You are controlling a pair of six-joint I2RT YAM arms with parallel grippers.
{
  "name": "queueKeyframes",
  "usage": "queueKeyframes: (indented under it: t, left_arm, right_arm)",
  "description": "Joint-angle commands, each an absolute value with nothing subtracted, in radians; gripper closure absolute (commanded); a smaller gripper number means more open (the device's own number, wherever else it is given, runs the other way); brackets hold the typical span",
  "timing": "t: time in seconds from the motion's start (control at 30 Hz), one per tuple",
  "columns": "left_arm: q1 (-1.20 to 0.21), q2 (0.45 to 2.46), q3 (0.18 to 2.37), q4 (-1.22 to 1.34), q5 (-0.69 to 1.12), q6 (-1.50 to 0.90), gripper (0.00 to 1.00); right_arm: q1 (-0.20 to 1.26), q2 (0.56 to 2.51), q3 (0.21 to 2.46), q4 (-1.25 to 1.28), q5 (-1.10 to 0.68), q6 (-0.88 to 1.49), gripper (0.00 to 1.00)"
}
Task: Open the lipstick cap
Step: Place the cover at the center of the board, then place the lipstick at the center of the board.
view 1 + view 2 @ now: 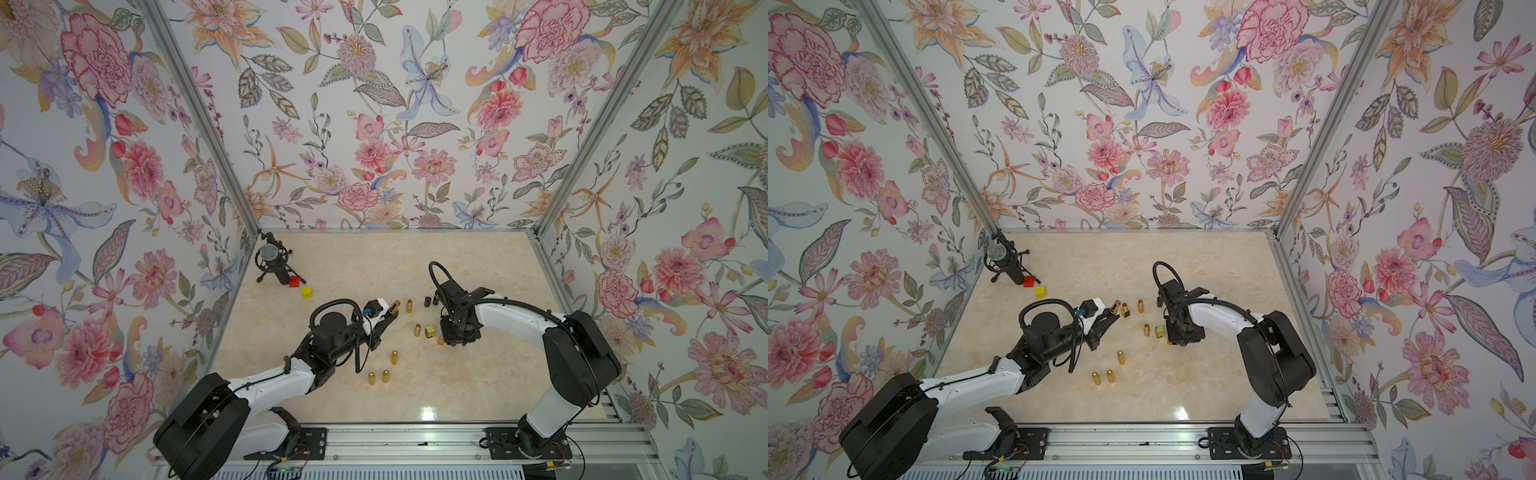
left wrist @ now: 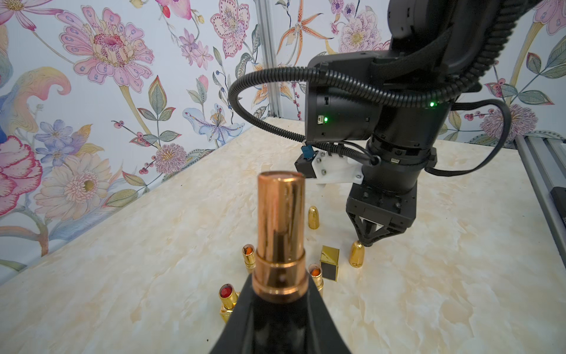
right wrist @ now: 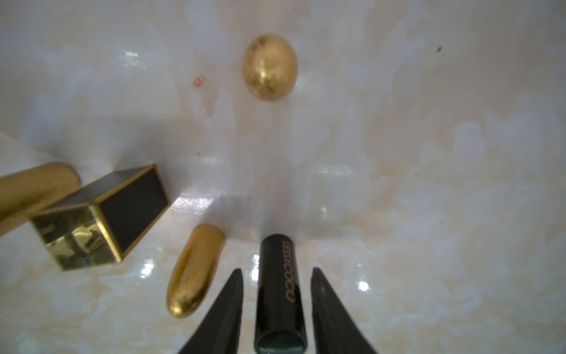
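Note:
My left gripper (image 2: 280, 283) is shut on the base of a rose-gold lipstick (image 2: 281, 226), which has no cap on and is held above the table; both top views show it (image 1: 394, 308) (image 1: 1116, 308). In the right wrist view a black cap (image 3: 278, 285) with gold lettering stands on the table between the fingers of my right gripper (image 3: 277, 275). The jaws are open, with a gap on each side of the cap. From above, the right wrist (image 1: 457, 328) hides this cap.
Several gold bullet-shaped caps stand about, one (image 3: 196, 269) right beside the right fingers. A square gold-and-black cap (image 3: 101, 214) lies close by. Open lipsticks (image 2: 228, 295) stand under the left gripper. A microphone (image 1: 270, 257), red block (image 1: 294, 281) and yellow block (image 1: 307, 291) sit at the back left.

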State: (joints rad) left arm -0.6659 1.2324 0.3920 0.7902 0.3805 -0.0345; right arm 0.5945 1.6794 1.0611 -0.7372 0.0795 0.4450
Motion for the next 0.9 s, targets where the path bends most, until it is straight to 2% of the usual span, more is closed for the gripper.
queueKeyframes:
  t: [0.0, 0.27, 0.5, 0.67, 0.87]
  left_arm:
    - [-0.655, 1.223, 0.381, 0.829, 0.362, -0.051, 1.0]
    - [-0.655, 1.278, 0.383, 0.948, 0.399, -0.114, 1.0]
    - [-0.656, 1.321, 0.414, 0.96, 0.42, -0.128, 1.0]
    - [-0.657, 1.333, 0.44, 0.946, 0.433, -0.124, 1.0]
    - [-0.659, 1.323, 0.452, 0.925, 0.458, -0.12, 1.0]
  right_arm:
    - [0.6, 1.598, 1.108, -0.775, 0.069, 0.453, 0.59]
    - [0.609, 1.44, 1.258, -0.827, -0.047, 0.418, 0.54]
    - [0.697, 1.407, 1.42, -0.793, -0.23, 0.345, 0.53]
    - [0.755, 1.401, 1.428, -0.707, -0.352, 0.324, 0.52]
    - [0.763, 1.432, 1.401, -0.624, -0.375, 0.36, 0.53]
